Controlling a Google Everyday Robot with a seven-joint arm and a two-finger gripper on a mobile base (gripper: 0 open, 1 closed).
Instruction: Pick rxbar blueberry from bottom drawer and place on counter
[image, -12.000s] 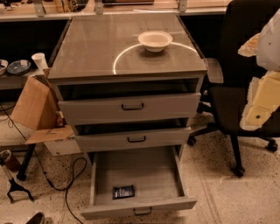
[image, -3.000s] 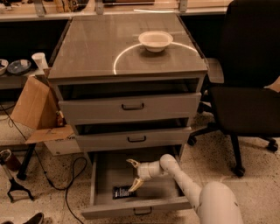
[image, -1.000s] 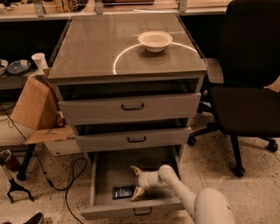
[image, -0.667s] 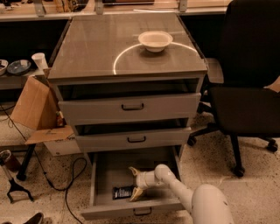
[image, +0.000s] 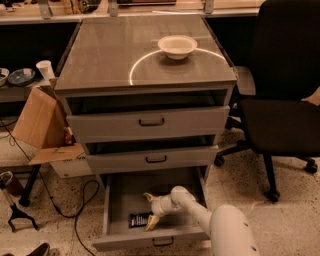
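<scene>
The bottom drawer (image: 120, 197) is pulled out, showing its grey floor. The rxbar blueberry (image: 139, 219), a dark flat bar with pale lettering, lies on the drawer floor near the front. My gripper (image: 149, 210) is down inside the drawer, just right of the bar. Its two pale fingers (image: 152, 222) are spread apart, one above the bar's right end and one below it. The white arm (image: 220, 230) reaches in from the lower right. The counter (image: 105, 55) is the cabinet's glossy top with a curved light reflection.
A white bowl (image: 177, 46) stands on the counter at the back right. The two upper drawers (image: 150, 122) are slightly open. A black office chair (image: 285, 105) stands to the right. A cardboard box (image: 42, 125) and cables lie on the floor to the left.
The gripper has moved left across the drawer and down toward the bar. The bar lies where it was.
</scene>
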